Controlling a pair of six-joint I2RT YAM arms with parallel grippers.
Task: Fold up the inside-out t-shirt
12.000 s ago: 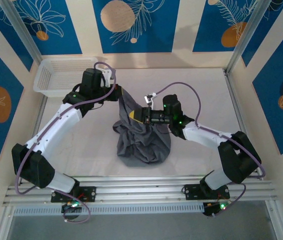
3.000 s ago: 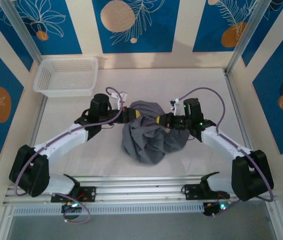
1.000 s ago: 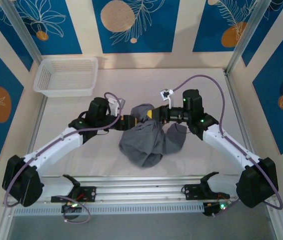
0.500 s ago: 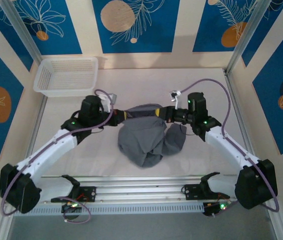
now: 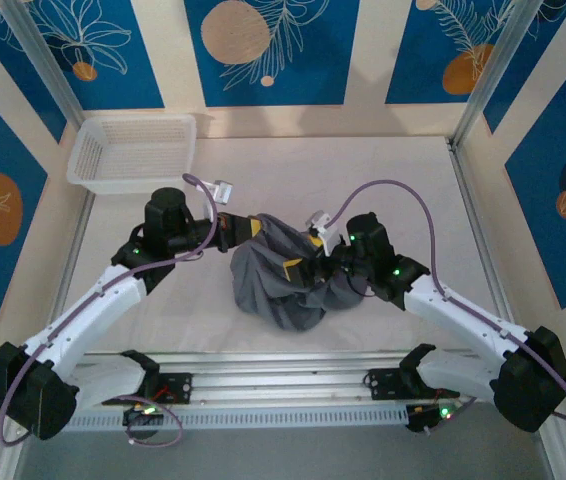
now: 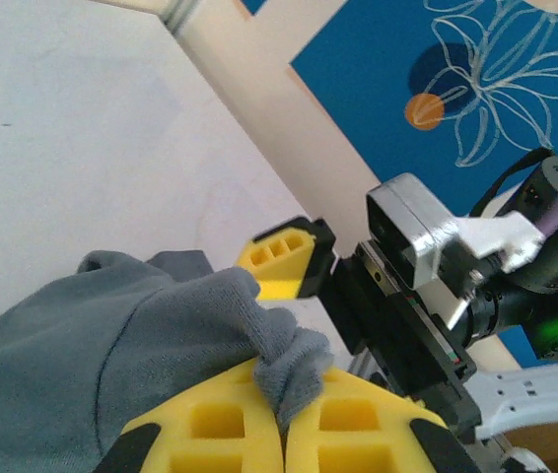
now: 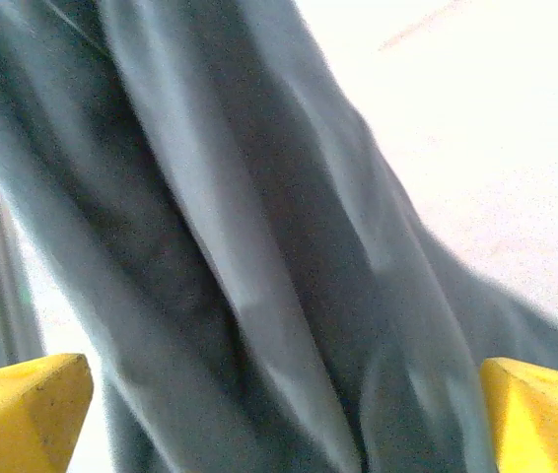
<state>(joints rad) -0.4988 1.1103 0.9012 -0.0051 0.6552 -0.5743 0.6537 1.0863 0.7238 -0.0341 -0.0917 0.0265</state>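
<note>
The table (image 5: 403, 180) is a pale, matte, off-white surface with metal rails (image 5: 293, 375) running along its near edge and up its sides. A white mesh basket (image 5: 133, 152) stands in the far left corner, close against the wall. The dark grey t-shirt (image 5: 281, 285) lies in a crumpled heap around the middle of the table, slightly toward the near edge and well apart from the basket. Faint scuff marks show on the tabletop in the left wrist view.
</note>
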